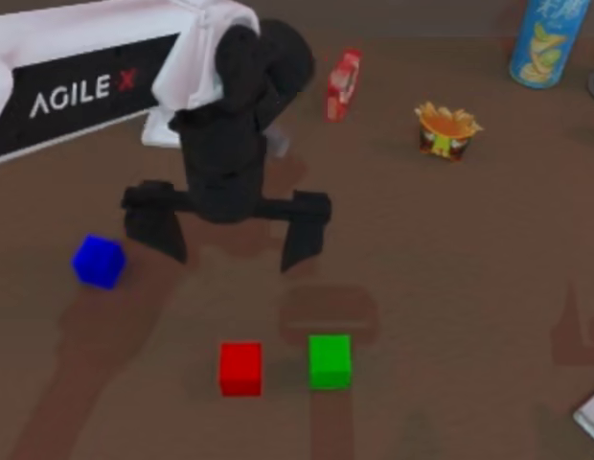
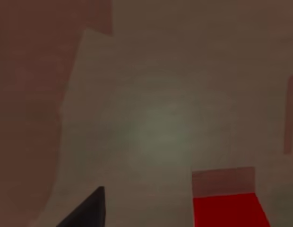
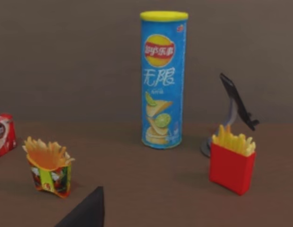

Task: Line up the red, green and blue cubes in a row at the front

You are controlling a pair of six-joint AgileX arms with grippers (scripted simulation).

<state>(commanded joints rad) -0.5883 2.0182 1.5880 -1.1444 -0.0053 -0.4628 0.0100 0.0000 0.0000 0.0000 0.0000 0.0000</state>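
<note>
While the left gripper [image 1: 230,240] hangs over the middle of the desk [image 1: 450,287] with its two black fingers spread wide apart and nothing between them, the cubes sit like this: red cube [image 1: 240,368] and green cube [image 1: 330,360] are side by side near the front edge, close but with a small gap, not touching. Blue cube [image 1: 98,261] is off on its own toward the left edge, further back than the other two and just beside the gripper's left finger, so not in the row.

Left wrist view mostly shows bare desk, with a corner of the red cube [image 2: 229,210] and one dark fingertip [image 2: 87,210] poking in.

Right arm isn't in the top view at all, and its wrist view only shows one dark fingertip [image 3: 85,210], so I can't tell if that gripper is apart or together.

Other stuff along the back: a flat red snack packet [image 1: 342,84], a fries carton [image 1: 447,129], a blue chips can [image 1: 549,40]. Right wrist view also catches a red fries box [image 3: 231,163] and a dark phone stand [image 3: 234,111] beside the can
</note>
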